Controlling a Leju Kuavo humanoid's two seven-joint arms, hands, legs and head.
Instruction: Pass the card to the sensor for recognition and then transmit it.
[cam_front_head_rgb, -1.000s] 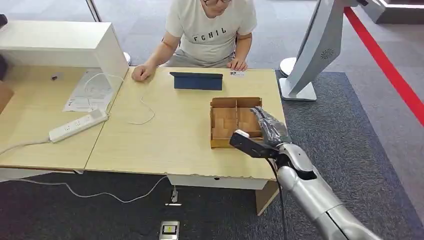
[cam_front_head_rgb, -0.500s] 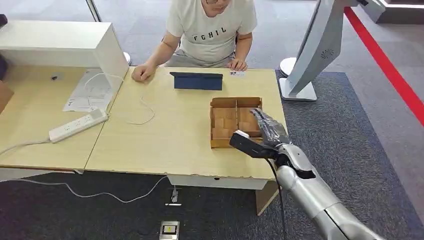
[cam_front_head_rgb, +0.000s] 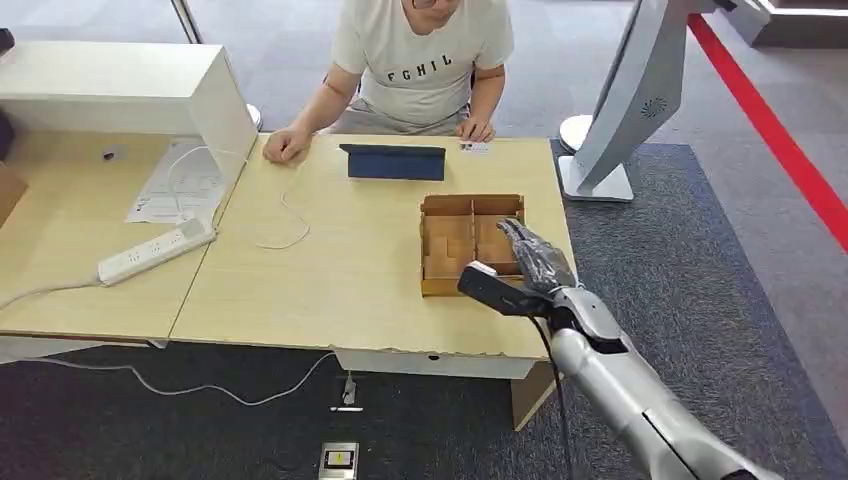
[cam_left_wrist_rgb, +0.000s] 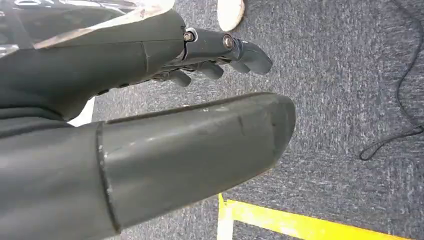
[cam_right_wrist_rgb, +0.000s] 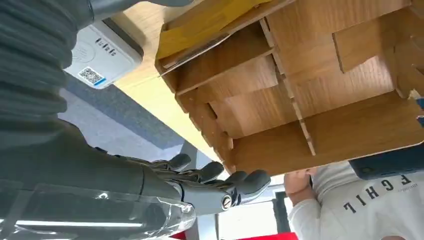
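A robot's right hand (cam_front_head_rgb: 535, 262) hovers over the right side of a wooden divided box (cam_front_head_rgb: 455, 240) near the right edge of a light wooden table (cam_front_head_rgb: 330, 270), its fingers (cam_right_wrist_rgb: 220, 182) stretched out and slightly apart, holding nothing. A white device with a printed code (cam_right_wrist_rgb: 102, 55) sits at the wrist, close to the box's near edge.

The card (cam_front_head_rgb: 475, 147), small and white, lies at the far edge of the table, just by the fingers of a person (cam_front_head_rgb: 420, 60) in a pale T-shirt seated across from the robot. A dark blue tablet (cam_front_head_rgb: 393, 162) stands propped near that far edge, between the person's hands.

At the table's left edge a white cable (cam_front_head_rgb: 285, 225) trails toward a power strip (cam_front_head_rgb: 155, 250) and papers (cam_front_head_rgb: 180, 180) on an adjoining table.

The left hand (cam_left_wrist_rgb: 165, 100) hangs over grey carpet (cam_left_wrist_rgb: 340, 100), fingers loosely extended and empty, a yellow floor line (cam_left_wrist_rgb: 300, 225) beneath it.
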